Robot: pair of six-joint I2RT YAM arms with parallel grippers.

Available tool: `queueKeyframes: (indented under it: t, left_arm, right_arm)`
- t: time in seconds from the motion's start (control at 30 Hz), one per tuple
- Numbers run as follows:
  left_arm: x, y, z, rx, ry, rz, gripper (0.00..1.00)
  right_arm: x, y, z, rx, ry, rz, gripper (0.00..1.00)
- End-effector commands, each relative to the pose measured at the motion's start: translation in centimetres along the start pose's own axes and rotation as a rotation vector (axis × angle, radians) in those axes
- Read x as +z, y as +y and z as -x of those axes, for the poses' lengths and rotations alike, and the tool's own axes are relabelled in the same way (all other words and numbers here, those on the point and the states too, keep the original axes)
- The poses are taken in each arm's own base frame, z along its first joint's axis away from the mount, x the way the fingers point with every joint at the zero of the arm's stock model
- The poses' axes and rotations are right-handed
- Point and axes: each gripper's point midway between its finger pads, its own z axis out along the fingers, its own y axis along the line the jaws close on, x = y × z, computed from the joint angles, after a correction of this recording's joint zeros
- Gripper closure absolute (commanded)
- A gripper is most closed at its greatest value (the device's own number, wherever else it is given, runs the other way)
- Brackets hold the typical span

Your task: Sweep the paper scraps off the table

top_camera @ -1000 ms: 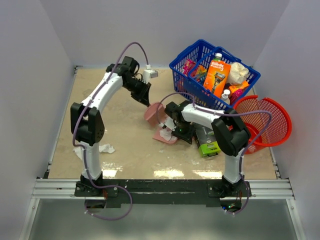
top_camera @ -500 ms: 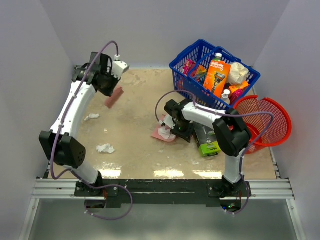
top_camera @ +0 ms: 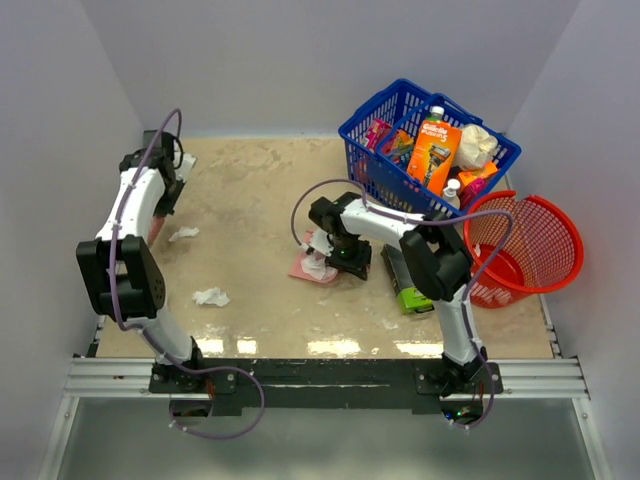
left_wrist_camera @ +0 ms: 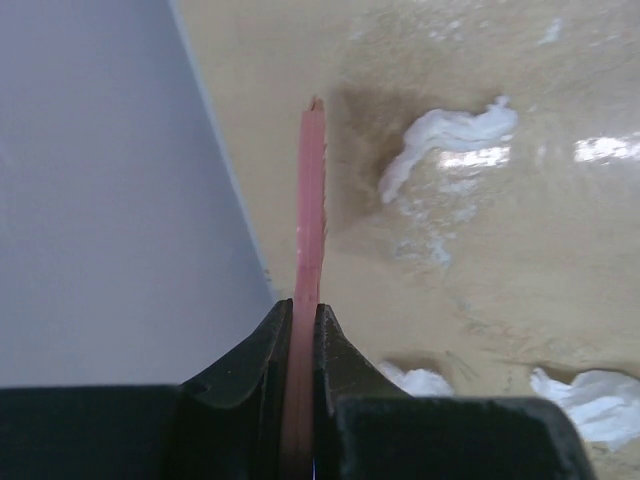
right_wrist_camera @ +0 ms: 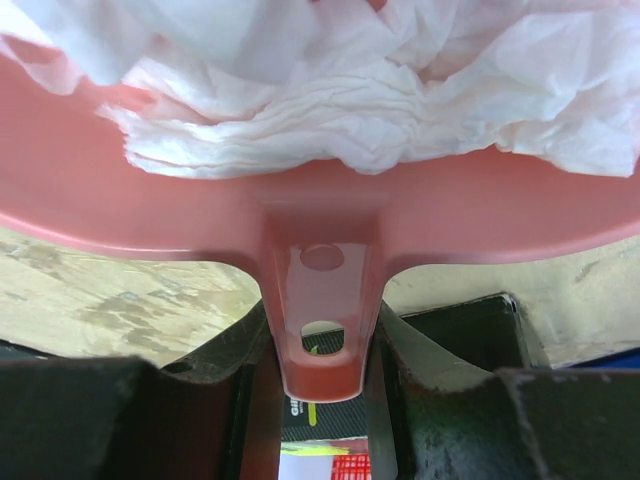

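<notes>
Because the loose paper scraps (top_camera: 183,233) are lying along the left side of the counter (top_camera: 250,190), I am holding my left tool (left_wrist_camera: 305,330) out by the left wall (left_wrist_camera: 100,200). Its jaws are pressing onto a flat pink sweeper (left_wrist_camera: 310,200), which is showing edge-on with its tip near one scrap. I judge that I am lining up a stroke to push the bits rightward.

My right tool (right_wrist_camera: 322,340) is pinching the handle of the pink dustpan (top_camera: 305,268). The dustpan is sitting low near the middle of the counter with a heap of white paper in it, probably waiting as the catching place.

A blue basket (top_camera: 375,115) full of packages is standing at the far right, with a red basket (top_camera: 540,240) beside it and a green box (top_camera: 415,295) just beside my right arm. Nothing is lying between the scraps and the dustpan, but the wall is crowding the sweeper.
</notes>
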Motion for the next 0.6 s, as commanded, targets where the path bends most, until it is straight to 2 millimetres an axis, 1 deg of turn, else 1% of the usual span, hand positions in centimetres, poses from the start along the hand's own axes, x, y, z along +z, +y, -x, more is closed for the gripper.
queueKeyframes:
  t: [0.0, 0.07, 0.1, 0.17, 0.2, 0.27, 0.3, 0.33, 0.37, 0.4, 0.47, 0.5, 0.53, 0.57]
  left_arm:
    - [0.3, -4.7, 1.6, -0.031, -0.064, -0.200, 1.00]
    - [-0.2, -6.5, 2.2, -0.044, -0.097, -0.285, 1.00]
    - [-0.8, -8.6, 2.7, -0.048, -0.122, -0.403, 1.00]
    - [-2.1, -11.8, 3.5, -0.053, -0.153, -0.563, 1.00]
    - [-4.1, -14.8, 4.2, -0.059, -0.196, -0.750, 1.00]
    - [-6.9, -18.1, 4.8, -0.085, -0.226, -0.969, 1.00]
    - [-9.9, -20.1, 5.4, -0.112, -0.274, -1.173, 1.00]
    - [-10.8, -21.1, 4.9, -0.141, -0.259, -1.257, 1.00]
    - [-11.3, -21.5, 4.8, -0.148, -0.261, -1.294, 1.00]
    - [-11.1, -21.4, 4.7, -0.147, -0.258, -1.280, 1.00]
    - [-10.5, -20.0, 4.9, -0.144, -0.278, -1.218, 1.00]
    - [-9.8, -19.2, 4.7, -0.144, -0.264, -1.165, 1.00]
    - [-9.6, -18.0, 5.3, -0.134, -0.291, -1.115, 1.00]
    - [-9.4, -17.3, 5.5, -0.127, -0.296, -1.077, 1.00]
  right_arm:
    - [-0.9, 1.2, 0.8, -0.086, 0.012, 0.024, 1.00]
    - [-0.7, 1.6, 1.1, -0.088, 0.011, 0.037, 1.00]
    - [-0.7, 1.8, 1.4, -0.083, 0.003, 0.043, 1.00]
    - [-0.7, 2.1, 1.9, -0.084, -0.006, 0.047, 1.00]
    - [-0.7, 2.2, 2.1, -0.084, -0.007, 0.048, 1.00]
    - [-0.9, 2.5, 2.8, -0.088, -0.022, 0.049, 1.00]
    - [-0.8, 2.6, 3.1, -0.086, -0.025, 0.053, 1.00]
    - [-1.1, 2.7, 3.3, -0.089, -0.033, 0.050, 1.00]
    - [-1.1, 2.7, 3.5, -0.087, -0.035, 0.047, 1.00]
    - [-1.2, 2.7, 3.4, -0.085, -0.035, 0.045, 1.00]
    - [-1.2, 2.6, 3.2, -0.085, -0.032, 0.035, 1.00]
    - [-1.4, 2.5, 3.1, -0.086, -0.036, 0.030, 1.00]
    - [-1.3, 2.7, 2.7, -0.088, -0.030, 0.033, 1.00]
    - [-1.4, 2.8, 2.5, -0.088, -0.028, 0.033, 1.00]
